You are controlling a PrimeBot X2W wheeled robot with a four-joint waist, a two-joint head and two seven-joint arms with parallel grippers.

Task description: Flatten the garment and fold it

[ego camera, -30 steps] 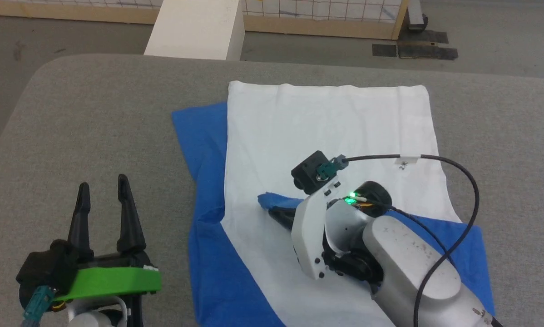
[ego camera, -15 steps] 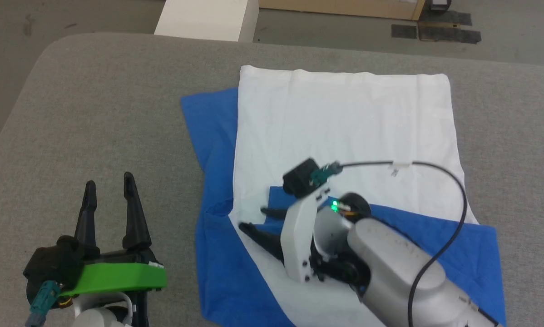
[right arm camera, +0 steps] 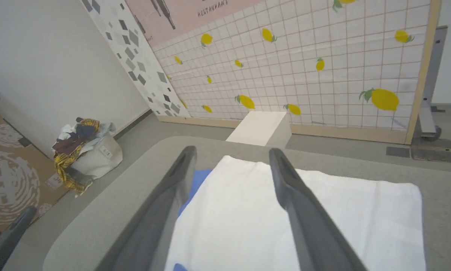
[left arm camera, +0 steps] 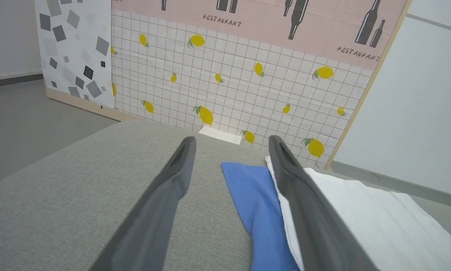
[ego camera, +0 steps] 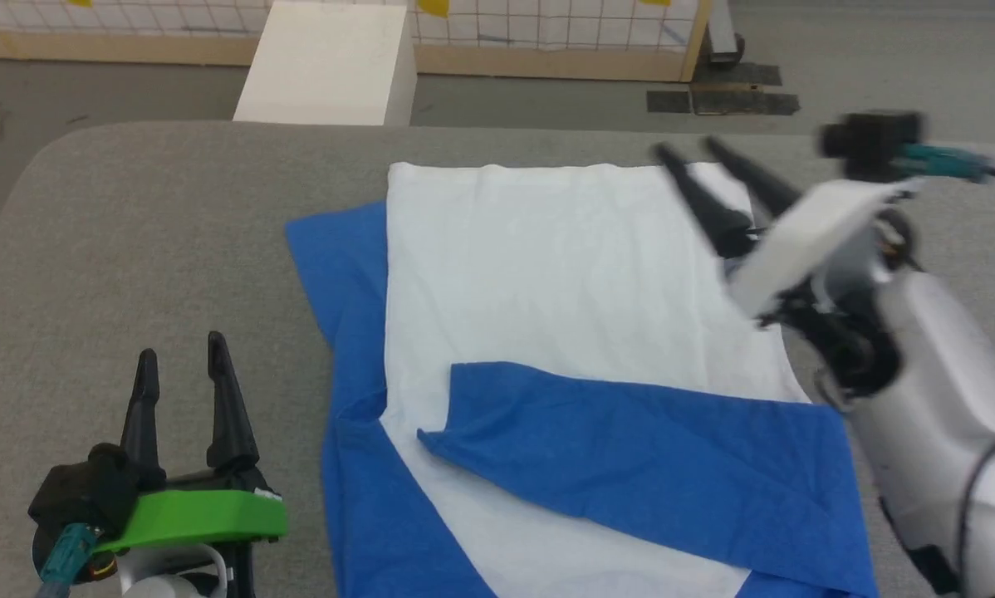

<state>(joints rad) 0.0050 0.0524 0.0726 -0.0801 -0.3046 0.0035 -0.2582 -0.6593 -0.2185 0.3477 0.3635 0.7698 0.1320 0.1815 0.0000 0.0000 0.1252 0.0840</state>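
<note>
From the head, the garment (ego camera: 564,274) lies spread on the bench (ego camera: 174,224), a grey woven-cloth top with a rounded corner. It is soft knit: a smooth white rectangular body, with one bright blue sleeve (ego camera: 647,448) folded across it as a long tapering band. More blue sticks out along the side toward the left pincer (ego camera: 181,349). That pincer hovers above bare cloth, well to the left of the garment. Its two slim dark fingers are parted and hold nothing, and a glossy green bracket wraps its base. The right pincer (ego camera: 685,147) is blurred over the body's far right corner, its long black fingers spread and empty.

At the left wrist, the matte tapered fingers stand apart with nothing between them. Past the right finger lie the garment's blue strip and then its white cloth. Ahead stands a panel (left arm camera: 229,86) of white grid with lemons.

At the right wrist, the fingers gape wide above the white body, which runs beneath and ahead of them, lightly creased. Beyond their tips stands a plain white block (right arm camera: 259,128). Far off to the left of the fingers, a pale bag holds heaped clothes (right arm camera: 86,146).
</note>
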